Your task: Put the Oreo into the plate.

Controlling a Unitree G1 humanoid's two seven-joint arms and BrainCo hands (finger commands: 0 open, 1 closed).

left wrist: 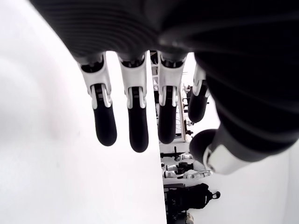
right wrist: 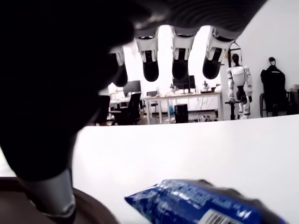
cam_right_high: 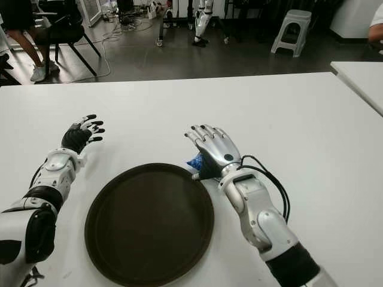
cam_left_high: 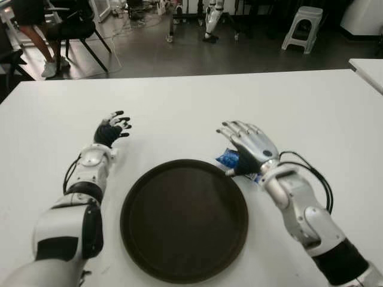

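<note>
The Oreo is a small blue packet lying on the white table, just off the right far rim of the round dark brown plate. My right hand hovers over the packet and covers most of it, palm down. In the right wrist view its fingers stretch straight out above the Oreo, not closed around it. My left hand shows to the left of the plate, with fingers spread and nothing in them. Nothing lies in the plate.
A second white table begins at the far right. Beyond the table's far edge are a white stool, a black chair, a person's legs and another robot's legs.
</note>
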